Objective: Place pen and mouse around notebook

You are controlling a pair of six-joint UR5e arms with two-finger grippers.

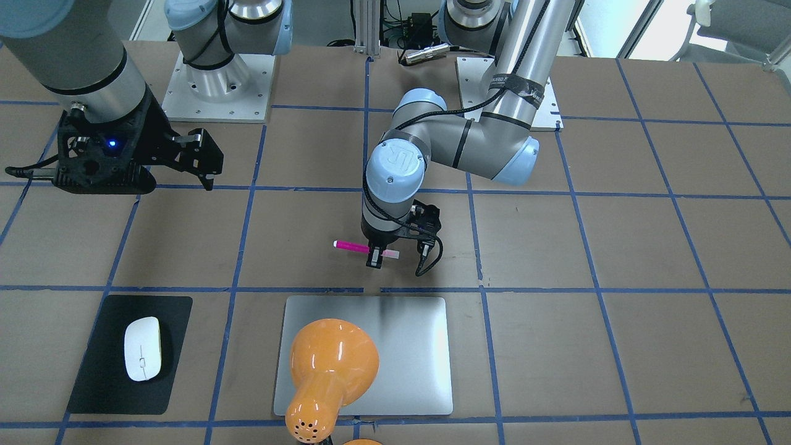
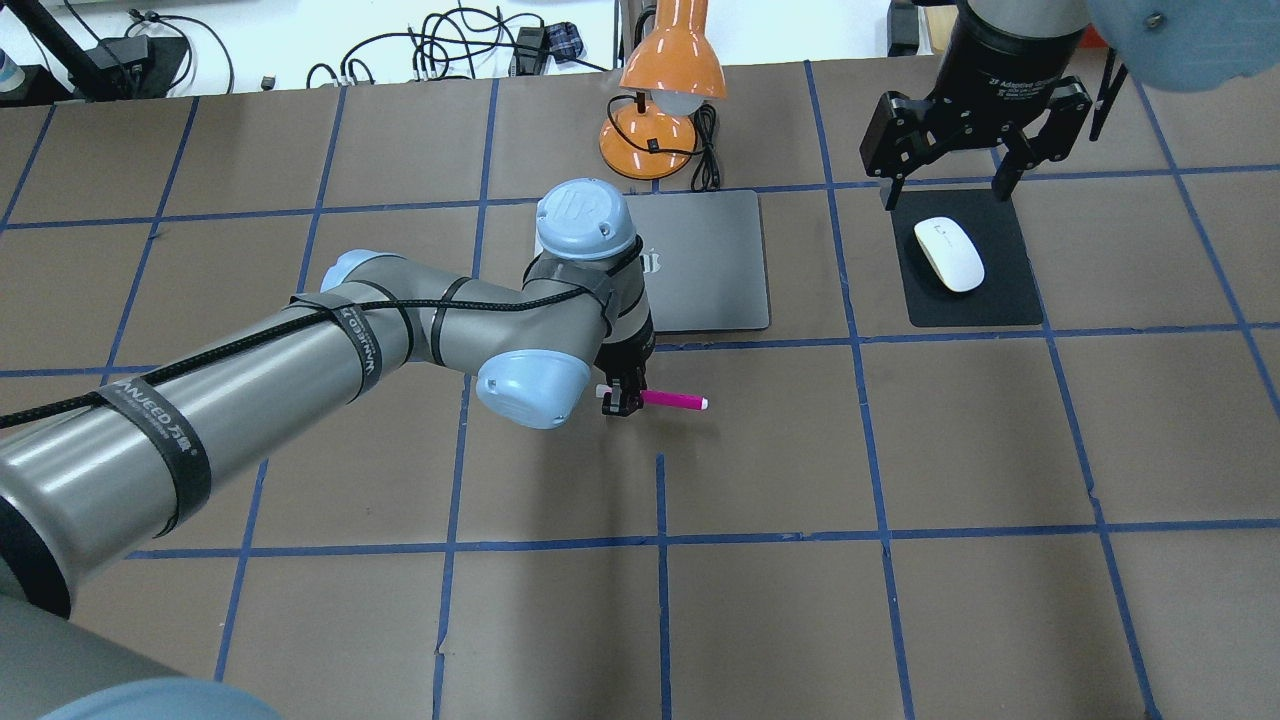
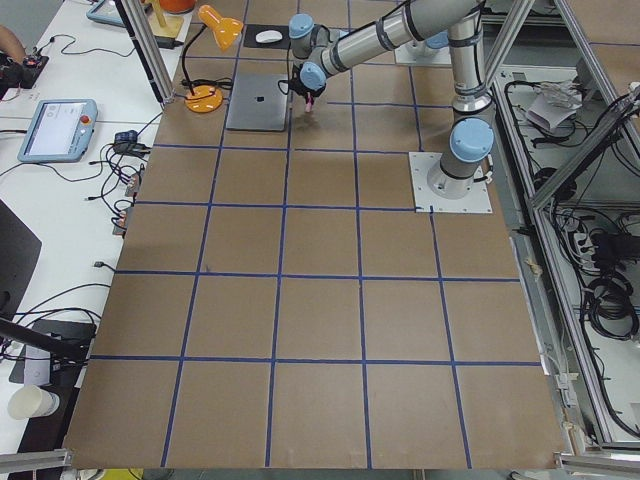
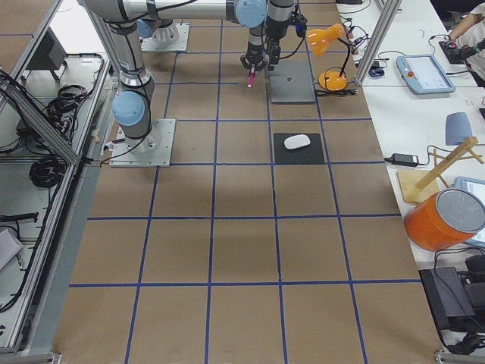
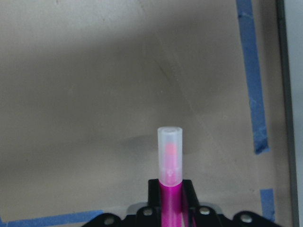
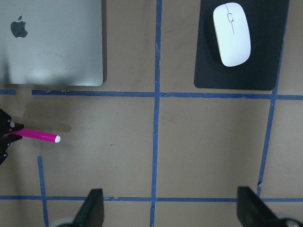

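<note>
My left gripper (image 2: 622, 398) is shut on the magenta pen (image 2: 672, 400), gripping it near its pale cap end (image 5: 169, 146). The pen (image 1: 352, 246) lies level, slightly above the table, just on the robot's side of the silver notebook (image 2: 710, 270). The white mouse (image 2: 948, 254) rests on a black mat (image 2: 1000, 300) to the notebook's right. High over the table on the robot's side of the mat my right gripper (image 2: 950, 185) hangs open with nothing in it. The right wrist view takes in the mouse (image 6: 232, 33), the notebook (image 6: 52, 42) and the pen (image 6: 40, 135).
An orange desk lamp (image 2: 665, 80) stands at the notebook's far edge, its shade (image 1: 330, 364) over the lid. Brown table with blue tape grid lines spreads on all sides. Cables and operator desks lie beyond the far edge.
</note>
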